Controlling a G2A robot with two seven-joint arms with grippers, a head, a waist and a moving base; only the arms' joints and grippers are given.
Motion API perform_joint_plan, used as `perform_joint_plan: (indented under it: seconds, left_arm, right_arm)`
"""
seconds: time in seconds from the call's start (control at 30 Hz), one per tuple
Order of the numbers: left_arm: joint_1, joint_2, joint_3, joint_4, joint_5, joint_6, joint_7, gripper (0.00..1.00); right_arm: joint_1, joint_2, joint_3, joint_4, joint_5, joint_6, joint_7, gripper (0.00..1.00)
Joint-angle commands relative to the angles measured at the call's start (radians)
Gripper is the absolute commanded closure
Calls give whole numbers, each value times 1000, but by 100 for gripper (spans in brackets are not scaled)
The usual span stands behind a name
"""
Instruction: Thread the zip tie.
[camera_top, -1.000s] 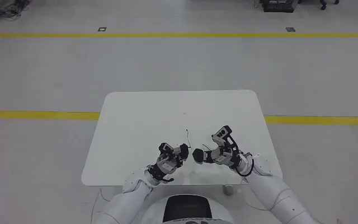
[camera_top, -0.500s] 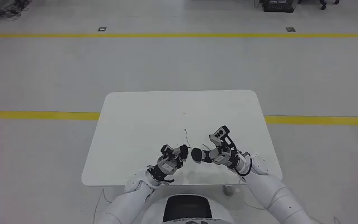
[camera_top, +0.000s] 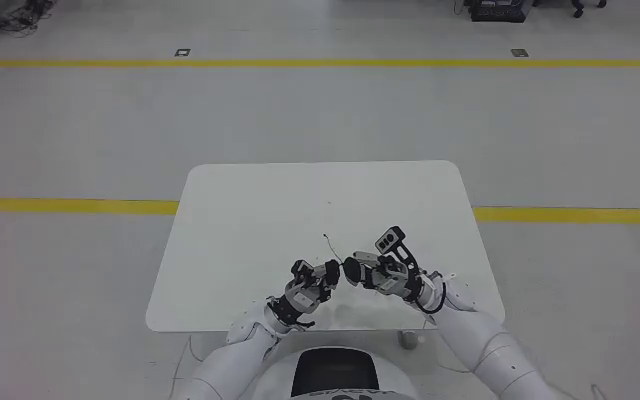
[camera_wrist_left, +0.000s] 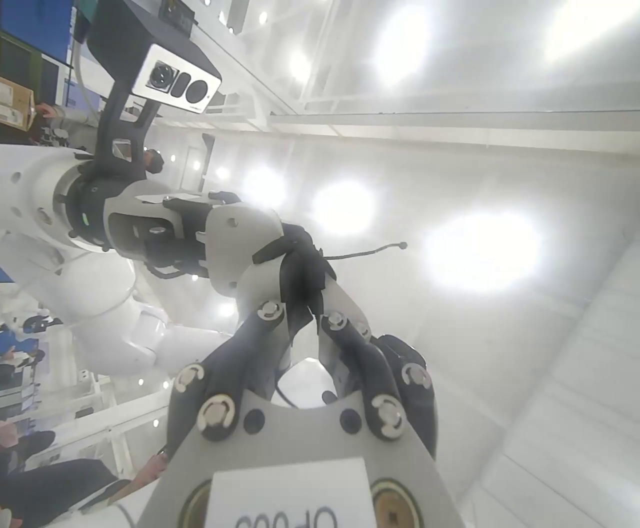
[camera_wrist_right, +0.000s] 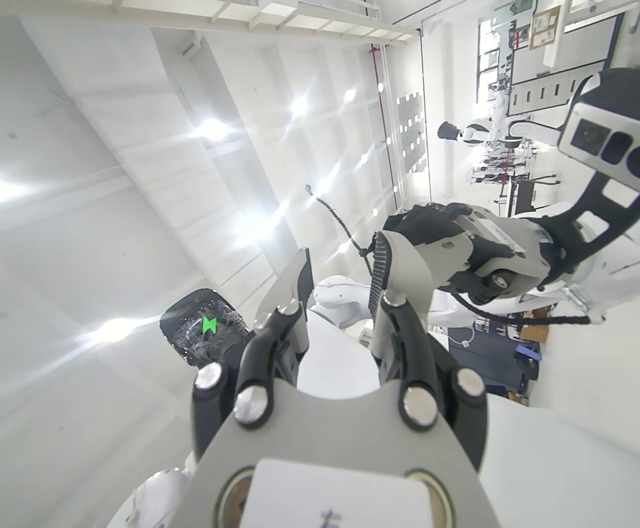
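Note:
The zip tie (camera_top: 327, 243) is a thin black strap whose free end with its small head points away from the robot above the white table (camera_top: 250, 220). My left gripper (camera_wrist_left: 302, 300) is shut on its lower end, and the strap (camera_wrist_left: 365, 252) sticks out past the fingertips. My right gripper (camera_wrist_right: 340, 280) is open, its fingers (camera_wrist_right: 382, 270) right beside the held end of the strap (camera_wrist_right: 332, 215). In the top view the left gripper (camera_top: 328, 272) and right gripper (camera_top: 350, 270) meet tip to tip over the near part of the table.
The table's far, left and right parts hold nothing else. A yellow floor line (camera_top: 90, 205) runs behind the table.
The two grippers have drawn together, closing the gap between them. The zip tie's free end has shifted a little to the left in the top view.

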Motion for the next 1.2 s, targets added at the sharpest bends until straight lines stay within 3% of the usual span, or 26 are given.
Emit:
perform_joint_plan:
  seconds: [0.0, 0.33, 0.73, 1.17]
  left_arm:
    - [0, 0, 0, 1, 0, -1, -1, 100]
    - [0, 0, 2, 0, 7, -1, -1, 100]
    - [1, 2, 1, -3, 15, 1, 5, 100]
    - [0, 2, 4, -1, 17, 2, 8, 100]
  right_arm:
    - [1, -2, 0, 3, -2, 0, 1, 77]
    - [5, -9, 1, 15, -17, 9, 2, 82]
    - [4, -15, 7, 16, -51, 10, -14, 95]
    - [3, -19, 16, 18, -75, 7, -15, 93]
